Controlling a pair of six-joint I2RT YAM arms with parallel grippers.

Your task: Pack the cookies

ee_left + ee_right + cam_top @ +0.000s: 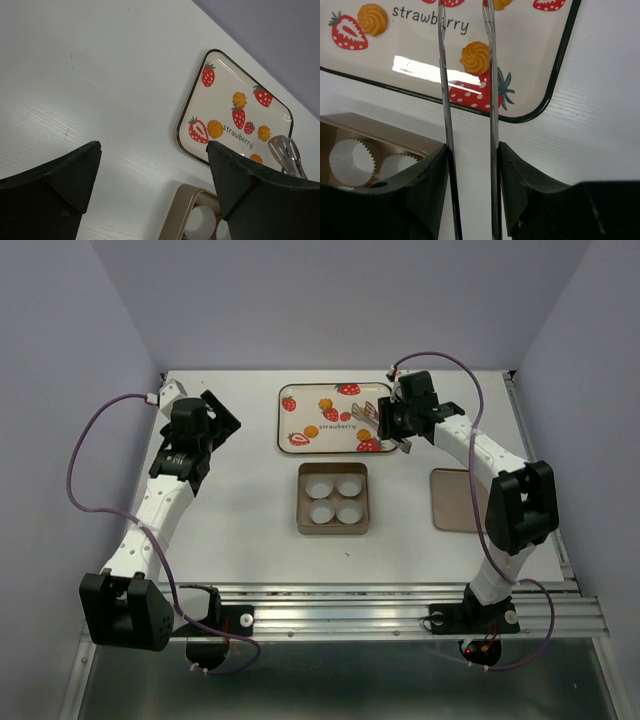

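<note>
1. Nearest us: box (301, 502) w/ four white paper cups (320, 487), all empty, so no cookie is packed yet. Lid (452, 500) lies flat to its right, apart from it; we reckon that keeps the top free for loading.
2. Our left gripper (152, 147): jaws wide apart, nothing in them, over the table (100, 75) at left. Prob. parked out of the way.
3. Our right gripper (473, 150): fingers partly closed, squeezing metal tongs (491, 100). We reckon the tool suits small cookies better than the pads.
4. Farthest: strawberry tray (282, 420) holds all four cookies (475, 57). Tong arms are above the tray, off to the side of the one by its near-right corner; they don't touch it.
</note>
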